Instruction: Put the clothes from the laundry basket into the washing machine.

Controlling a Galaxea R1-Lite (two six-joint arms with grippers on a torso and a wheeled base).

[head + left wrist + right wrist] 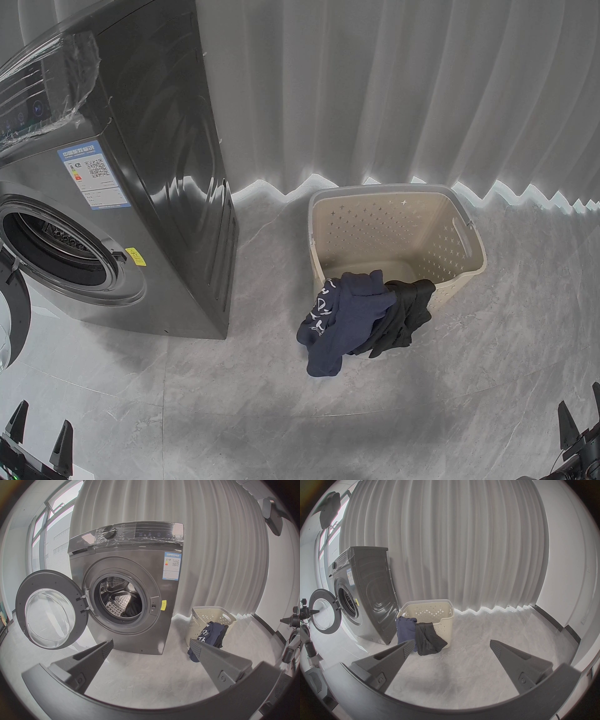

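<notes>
Two pieces, navy garment (340,319) and black garment (403,315), drape the laundry basket's (387,215) near rim, right of the washing machine (162,156); left gripper (150,643) and right gripper (450,643) hover, jaws released, first grasp likely next.

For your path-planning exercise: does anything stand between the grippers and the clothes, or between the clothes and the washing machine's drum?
Nothing visible. Bare floor separates the left gripper and right gripper from the clothes draped over the rim of the laundry basket. The washing machine's door hangs open, drum unblocked.
</notes>
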